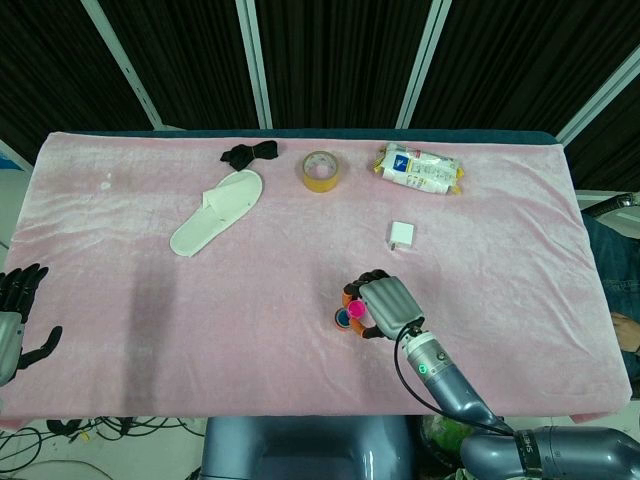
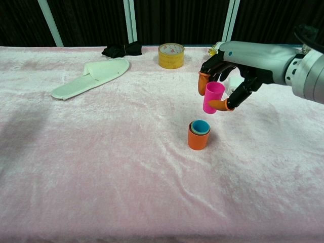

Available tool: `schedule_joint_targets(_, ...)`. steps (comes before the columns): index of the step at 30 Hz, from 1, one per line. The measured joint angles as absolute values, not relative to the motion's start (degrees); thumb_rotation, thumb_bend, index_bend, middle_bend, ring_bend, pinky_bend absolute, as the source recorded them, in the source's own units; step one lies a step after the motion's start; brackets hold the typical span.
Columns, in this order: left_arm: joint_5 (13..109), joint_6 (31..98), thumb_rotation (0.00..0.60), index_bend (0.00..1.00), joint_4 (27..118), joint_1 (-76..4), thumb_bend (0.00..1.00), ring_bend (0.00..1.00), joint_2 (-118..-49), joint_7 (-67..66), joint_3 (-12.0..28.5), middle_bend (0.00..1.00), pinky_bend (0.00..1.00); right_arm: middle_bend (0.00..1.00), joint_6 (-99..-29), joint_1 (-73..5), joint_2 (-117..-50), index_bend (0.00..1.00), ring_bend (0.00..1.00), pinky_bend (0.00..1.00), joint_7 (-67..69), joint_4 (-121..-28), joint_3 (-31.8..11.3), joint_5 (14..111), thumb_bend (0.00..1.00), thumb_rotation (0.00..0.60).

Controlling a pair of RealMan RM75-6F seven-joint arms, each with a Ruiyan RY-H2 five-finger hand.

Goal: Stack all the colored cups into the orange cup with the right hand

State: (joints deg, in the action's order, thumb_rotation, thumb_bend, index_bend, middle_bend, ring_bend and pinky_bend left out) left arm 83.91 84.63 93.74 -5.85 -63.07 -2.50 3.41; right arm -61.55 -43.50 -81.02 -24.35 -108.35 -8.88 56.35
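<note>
- Robot lab or test room is suggested, not a home
- Table (image 1: 520, 300) is draped in pink velvet cloth
- Black curtains (image 1: 330, 60) with white frame bars are seen at far side
- Loose cables (image 1: 90, 432) are seen on floor, near left

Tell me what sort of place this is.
Probably a robot lab test bench: a pink cloth-covered table against black curtains, scattered with unrelated props such as a slipper and tape roll, with cables on the floor.

Smooth plastic cups, pink (image 2: 213, 97) held above orange (image 2: 198, 136), over a soft, matt pink velvety cloth (image 2: 101, 152); the right hand (image 2: 228, 68) has glossy metallic-grey casing.
</note>
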Motion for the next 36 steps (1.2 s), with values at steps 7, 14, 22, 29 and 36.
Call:
schedule_joint_targets(7, 83.8, 84.6, 0.6, 0.03, 93.7, -5.9, 0.34, 0.0, -63.1, -2.4, 3.5, 0.04, 0.01, 0.5, -61.0, -43.4, -82.9, 0.52, 0.28, 0.23, -24.0, -106.6, -8.3, 56.6, 0.31, 0.6)
schedule_joint_targets(14, 83.8, 84.5, 0.6, 0.03, 93.7, -5.9, 0.34, 0.0, -63.0, -2.4, 3.5, 0.04, 0.01, 0.5, -60.4, -43.4, -84.6, 0.52, 0.28, 0.23, -23.8, -104.9, -7.9, 56.5, 0.31, 0.6)
schedule_joint_targets(22, 83.7, 84.4, 0.6, 0.03, 93.7, -5.9, 0.34, 0.0, -63.0, -2.4, 3.5, 0.04, 0.01, 0.48, -60.1, -43.6, -86.5, 0.52, 0.28, 0.23, -23.1, -102.4, -8.4, 56.8, 0.31, 0.6)
schedule_joint_targets(29, 83.6, 84.3, 0.6, 0.03, 93.7, -6.0, 0.34, 0.0, -63.0, -2.5, 3.5, 0.04, 0.01, 0.46, -59.6, -43.8, -87.4, 0.52, 0.27, 0.23, -23.1, -101.1, -8.8, 56.5, 0.31, 0.6)
schedule_joint_targets(36, 83.5, 84.3, 0.6, 0.03, 93.7, -5.9, 0.34, 0.0, -62.9, -2.6, 3.5, 0.04, 0.01, 0.43, -58.8, -44.0, -88.3, 0.52, 0.27, 0.23, -23.4, -100.0, -8.4, 56.5, 0.31, 0.6)
